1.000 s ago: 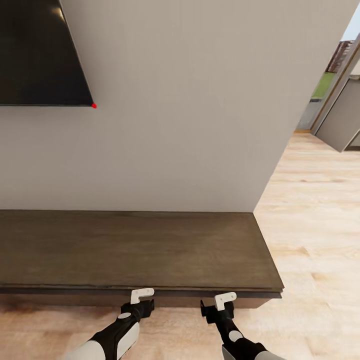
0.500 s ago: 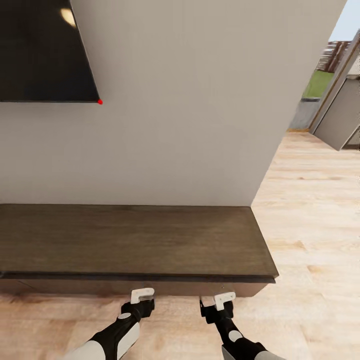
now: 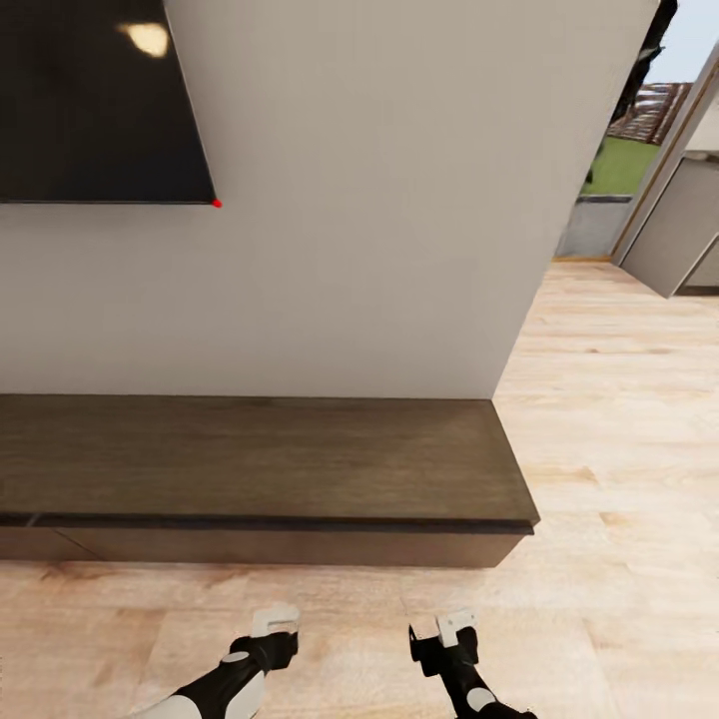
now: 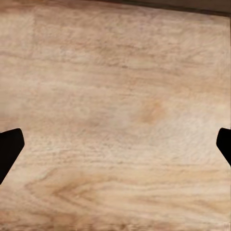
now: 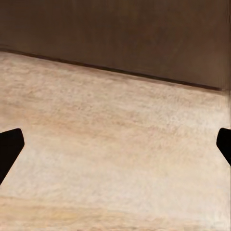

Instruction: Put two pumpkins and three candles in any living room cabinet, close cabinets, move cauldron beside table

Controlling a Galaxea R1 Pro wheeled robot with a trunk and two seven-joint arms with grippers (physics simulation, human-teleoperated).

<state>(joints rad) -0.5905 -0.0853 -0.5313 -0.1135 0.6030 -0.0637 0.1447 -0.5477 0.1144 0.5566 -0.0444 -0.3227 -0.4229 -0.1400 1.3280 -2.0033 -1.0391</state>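
- The cabinet [image 3: 260,469] stands against the grey wall [image 3: 379,200], drawer fronts flush, its top bare
- The left gripper [image 3: 274,621] hangs over the wood floor [image 3: 619,419], jaws released, nothing between them
- The right gripper [image 3: 454,629] is near the cabinet front, jaws likewise spread

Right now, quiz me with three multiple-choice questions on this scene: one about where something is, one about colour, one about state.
1. Where is the black screen? A on the wall above the cabinet; B on the floor; C on the cabinet top.
2. The cabinet's colour? A white; B dark brown; C red.
3. The left hand and right hand are: A gripping pumpkins; B gripping candles; C open and empty.

Answers: A, it hangs on the wall; B, its wood is dark brown; C, the wrist views show spread fingertips over bare floor.
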